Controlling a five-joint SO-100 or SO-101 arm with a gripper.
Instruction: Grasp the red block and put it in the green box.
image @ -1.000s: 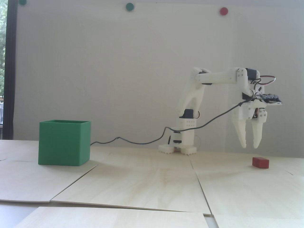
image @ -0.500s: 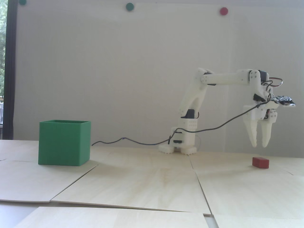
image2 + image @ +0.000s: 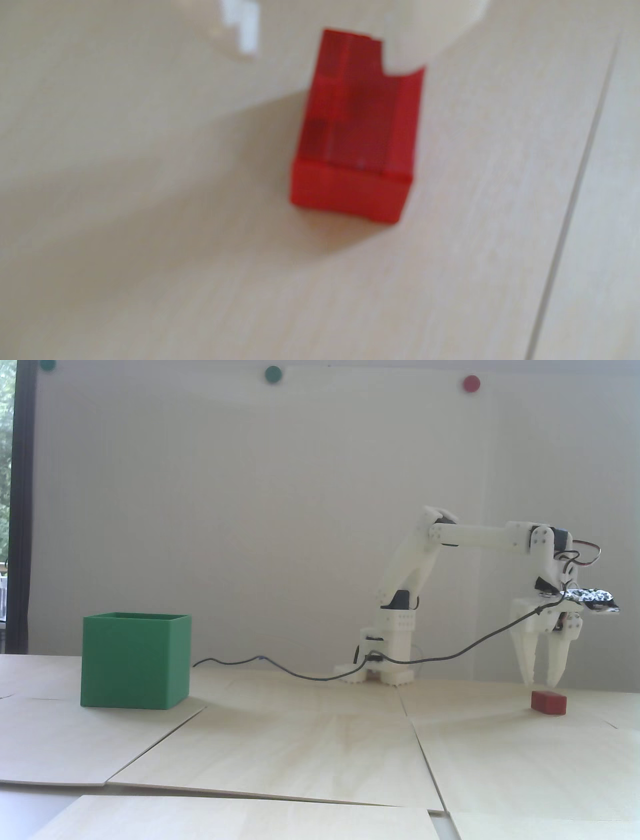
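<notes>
So in the fixed view the white arm is stretched toward the right side of the frame, with the gripper (image 3: pixel 539 682) pointing straight down right above the red block (image 3: pixel 548 703). The jaws are spread a bit, with a clear gap between the two fingertips, and nothing is held in them. The tips sit just over the block's top left edge, close but apparently not touching.

The block lies flat on the pale wooden table (image 3: pixel 320 740), lower right of the frame. The green box (image 3: pixel 135 660) stands at the far left, well apart from both block and arm, open top facing up. A black cable (image 3: pixel 300 672) sags from the wrist past the arm's base toward the box.

The wrist view is pretty blurry, but the red block (image 3: pixel 356 138) fills the upper middle of it, and one white fingertip (image 3: pixel 401 45) overlaps its top right corner.
</notes>
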